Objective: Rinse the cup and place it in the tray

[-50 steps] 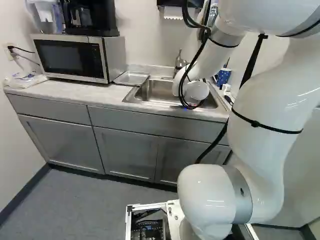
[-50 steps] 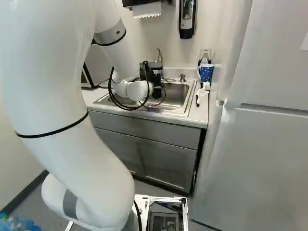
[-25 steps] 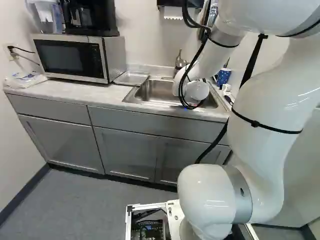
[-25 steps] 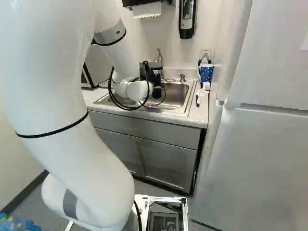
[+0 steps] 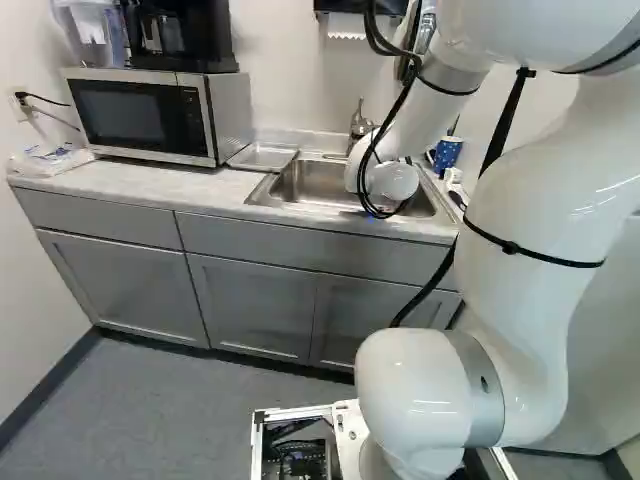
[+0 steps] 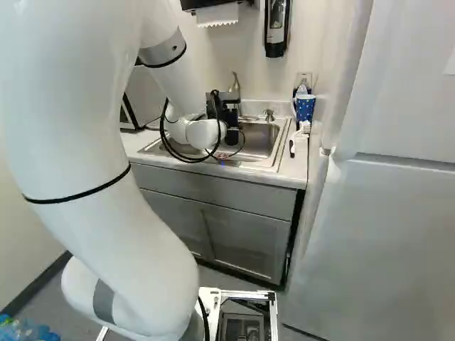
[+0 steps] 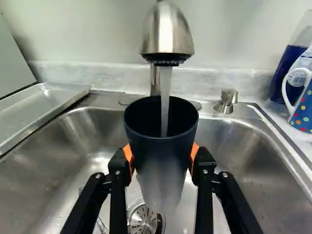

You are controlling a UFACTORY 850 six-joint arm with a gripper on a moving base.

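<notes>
Your wrist view alone gives you the dark blue, tapering cup (image 7: 146,148): its mouth faces up under the silver metal faucet (image 7: 168,31), and a stream of water runs down into it. Your black gripper (image 6: 231,117) is closed on it, an orange pad pressing each side; in the right base view you see just the gripper's body over the stainless steel sink (image 6: 269,162), and in the left one the arm's white wrist covers that spot. Only the wrist view also shows you the round slotted drain (image 7: 141,217) below the cup. The shallow metal tray (image 7: 46,105), where the cup has yet to go, lies beside the sink; you get it in the left base view too, near the silver and black microwave (image 5: 140,115) on the pale desk (image 5: 120,182), while the black coffee maker (image 5: 178,38) on top of the microwave is the left base view's own. The right base view gives you the white-handled brush (image 6: 299,135) on the desk and the tall white refrigerator (image 6: 384,213). For print, you have a white label (image 7: 305,59) on the dark blue bottle (image 7: 285,73), behind the blue mug with coloured dots (image 7: 301,114).
</notes>
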